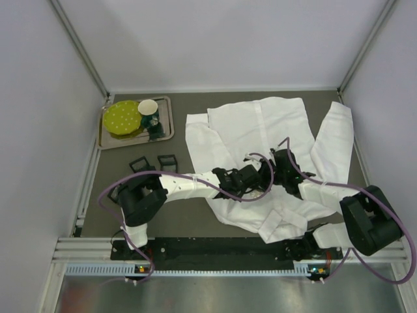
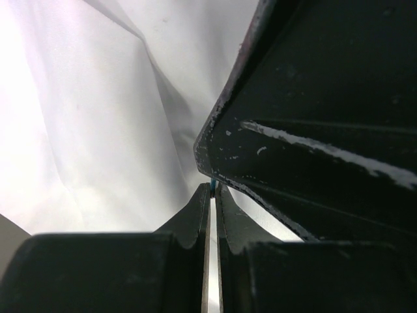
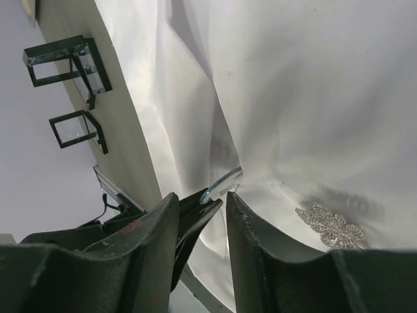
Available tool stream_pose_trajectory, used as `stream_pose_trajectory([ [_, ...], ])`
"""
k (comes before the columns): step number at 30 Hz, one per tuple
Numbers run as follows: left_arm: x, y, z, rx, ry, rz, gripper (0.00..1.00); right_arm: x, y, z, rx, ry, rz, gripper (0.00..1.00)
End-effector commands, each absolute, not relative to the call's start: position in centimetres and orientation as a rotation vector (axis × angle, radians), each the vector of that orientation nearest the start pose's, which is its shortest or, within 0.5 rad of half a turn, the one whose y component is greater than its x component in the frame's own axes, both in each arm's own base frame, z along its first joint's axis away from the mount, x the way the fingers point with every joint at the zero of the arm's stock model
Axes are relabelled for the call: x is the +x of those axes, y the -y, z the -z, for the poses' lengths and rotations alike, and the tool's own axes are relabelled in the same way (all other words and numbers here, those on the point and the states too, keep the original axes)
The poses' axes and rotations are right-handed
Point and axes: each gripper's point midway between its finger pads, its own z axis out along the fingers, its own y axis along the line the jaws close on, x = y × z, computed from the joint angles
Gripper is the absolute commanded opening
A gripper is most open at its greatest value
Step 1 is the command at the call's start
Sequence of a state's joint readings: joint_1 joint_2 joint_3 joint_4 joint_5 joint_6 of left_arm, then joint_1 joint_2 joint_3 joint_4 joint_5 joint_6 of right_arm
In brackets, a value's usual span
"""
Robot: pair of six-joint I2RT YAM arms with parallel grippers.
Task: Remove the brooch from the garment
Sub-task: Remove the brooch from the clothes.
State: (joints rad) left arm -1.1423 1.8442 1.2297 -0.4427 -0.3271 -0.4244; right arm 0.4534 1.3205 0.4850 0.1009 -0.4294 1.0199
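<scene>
- Two pincers are seen in the top view, brought close together over the middle of the garment (image 1: 260, 124). The left pincer (image 1: 253, 177) reaches in from the left and the right pincer (image 1: 281, 163) from the right. The brooch cannot be picked out here.
- In the same view the garment is spread over the right half of the bench (image 1: 176, 222), with one sleeve along the right wall. A tray (image 1: 167, 130) sits at far left, with two small black frames (image 1: 167, 162) just near of it. Bare bench is left at near left, judged the freest room.
- In the left wrist view the left pincer is clenched to a hairline slit. What it nips cannot be told. The right pincer's dark body crowds the right side, against white cloth.
- In the right wrist view the right pincer is released, its fingers apart and clamping nothing. The brooch (image 3: 329, 226), a silver sparkling cluster, lies on the cloth just right of the right finger, outside the gap. A thin shiny strip (image 3: 223, 181) pokes from a fold at the fingertips; its nature is unclear.
- The approach to the grasp is judged to be in hand, the brooch not yet off. Closing the right pincer on the thin strip is called for, then opening the left pincer. Little room is left between the pincers.
</scene>
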Motion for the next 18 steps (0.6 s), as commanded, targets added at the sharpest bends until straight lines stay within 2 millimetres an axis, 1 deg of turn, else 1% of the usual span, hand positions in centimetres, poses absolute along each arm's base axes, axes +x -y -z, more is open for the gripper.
stream_pose_trajectory([
  [1,20.8,36.7,-4.9,0.795,-2.411,0.200,0.00,23.2,-24.7,-8.0,0.517,-2.494,-1.291,0.35],
  [5,20.8,36.8,-5.0,0.802,-2.406,0.207,0.00,23.2,-24.8,-7.4,0.576,-2.514,-1.282,0.32],
  [11,20.8,36.9,-5.1,0.810,-2.393,0.208,0.00,23.1,-25.3,-6.8,0.596,-2.544,-1.279,0.31],
  [16,20.7,37.1,-5.0,0.828,-2.388,0.203,0.00,23.2,-25.4,-6.3,0.615,-2.553,-1.286,0.25],
  [18,20.6,37.1,-4.9,0.839,-2.385,0.194,0.00,23.1,-25.5,-6.2,0.623,-2.558,-1.295,0.21],
])
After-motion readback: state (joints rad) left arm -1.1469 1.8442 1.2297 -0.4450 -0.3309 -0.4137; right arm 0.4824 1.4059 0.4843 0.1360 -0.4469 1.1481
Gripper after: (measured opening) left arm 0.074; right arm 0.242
